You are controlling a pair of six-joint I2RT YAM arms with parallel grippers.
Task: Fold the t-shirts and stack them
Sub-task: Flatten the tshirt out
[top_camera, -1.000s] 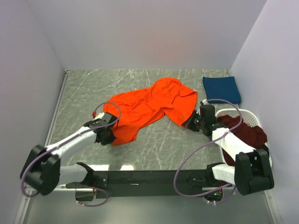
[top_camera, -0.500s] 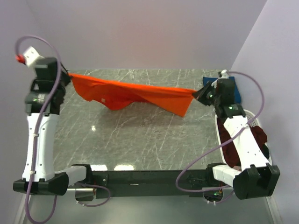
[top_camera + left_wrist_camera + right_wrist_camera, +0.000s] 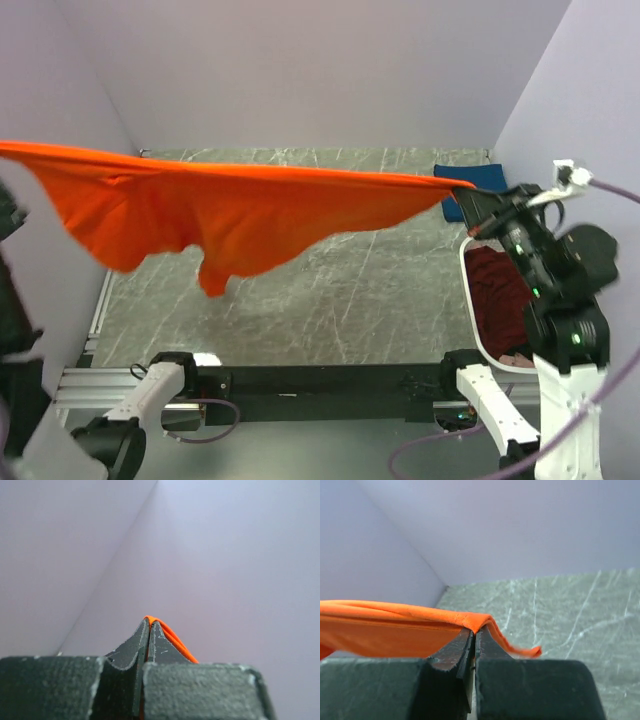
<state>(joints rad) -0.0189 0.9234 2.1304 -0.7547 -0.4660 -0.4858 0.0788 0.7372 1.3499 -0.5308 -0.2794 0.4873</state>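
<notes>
The bright orange t-shirt is stretched wide in the air above the table, held by two ends, with its body hanging down at the left. My right gripper is shut on its right end; the cloth drapes over the closed fingertips of that gripper. My left gripper is shut on the left end, with an orange edge pinched between its fingers; in the top view it lies at or past the left edge. A folded navy blue t-shirt lies at the back right. A dark maroon t-shirt lies in the basket.
The white oval basket stands at the right edge of the grey marble table. Lilac walls close in the back and both sides. The right arm rises tall over the basket; the arm bases sit on the black rail at the near edge.
Both arms have risen and spread, lifting the orange t-shirt from the table into a taut span high in the air. The left gripper has gone out past the left edge.
</notes>
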